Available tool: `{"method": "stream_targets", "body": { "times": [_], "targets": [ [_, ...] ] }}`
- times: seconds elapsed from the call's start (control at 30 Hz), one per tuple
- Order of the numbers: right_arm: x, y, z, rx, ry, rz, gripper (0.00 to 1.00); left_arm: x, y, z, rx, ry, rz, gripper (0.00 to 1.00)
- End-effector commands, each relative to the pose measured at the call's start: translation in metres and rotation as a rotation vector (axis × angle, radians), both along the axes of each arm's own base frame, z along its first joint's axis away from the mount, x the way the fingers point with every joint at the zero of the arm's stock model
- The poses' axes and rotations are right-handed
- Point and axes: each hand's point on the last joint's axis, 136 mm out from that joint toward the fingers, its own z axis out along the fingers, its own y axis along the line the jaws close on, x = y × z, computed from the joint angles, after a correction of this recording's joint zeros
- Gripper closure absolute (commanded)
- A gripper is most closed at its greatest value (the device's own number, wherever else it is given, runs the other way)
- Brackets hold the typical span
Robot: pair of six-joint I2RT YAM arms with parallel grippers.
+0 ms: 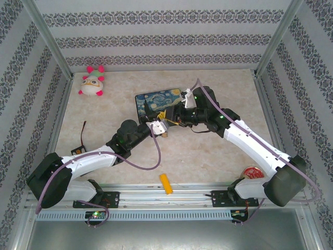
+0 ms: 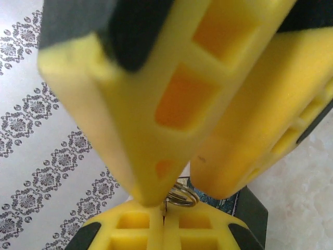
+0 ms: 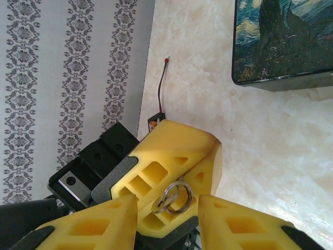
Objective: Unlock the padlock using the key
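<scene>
Closest to the lens, the left gripper [image 2: 177, 191] showed its two yellow fingers [image 2: 130, 104] pressed together, pinching the key [image 3: 157, 208]; little of the key could be seen beyond a sliver of metal and its key ring [image 3: 167, 200], which stuck out at the very tips. Right against those tips sat the right gripper [image 3: 169, 209], pointing the opposite way; its fingertips stood a narrow way apart, one on each side of the ring; whether they pressed on the ring or the key could not be told, since the metal between them was small and partly hidden. Seen from above, both grippers were tip to tip over the middle of the table [image 1: 208, 156], just in front of the painted box [image 1: 156, 101]; the box lay flat beyond them, the right wrist overlapping its near right corner in that view. A small black module [image 1: 80, 147] with a thin dark wire lay on the table to the left, beside the left forearm. Farther out, a white and pink plush toy [image 1: 92, 82] sat near the far left corner; a yellow-orange block [image 1: 165, 183] lay at the near edge between the two arm bases, well apart from the grippers; a round red object [image 1: 253, 172] sat by the right arm's base; patterned walls [image 1: 166, 31] closed the table in on three sides.
</scene>
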Motion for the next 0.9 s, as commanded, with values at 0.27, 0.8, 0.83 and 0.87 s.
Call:
{"method": "stream_targets", "body": {
  "times": [0.27, 0.8, 0.83, 0.87],
  "targets": [
    [0.002, 0.011, 0.012, 0.036, -0.028, 0.033, 0.92, -0.002, -0.007, 0.009, -0.008, -0.012, -0.012, 1.0],
    [0.006, -0.038, 0.029, 0.08, -0.319, 0.017, 1.0, -0.046, 0.026, 0.043, -0.414, 0.394, -0.049, 0.38],
    [0.005, -0.04, 0.031, 0.094, -0.345, 0.024, 1.0, -0.045, 0.03, 0.045, -0.463, 0.451, -0.032, 0.38],
    [0.004, -0.042, 0.033, 0.101, -0.366, 0.032, 1.0, -0.044, 0.033, 0.048, -0.507, 0.504, -0.018, 0.38]
  ]
}}
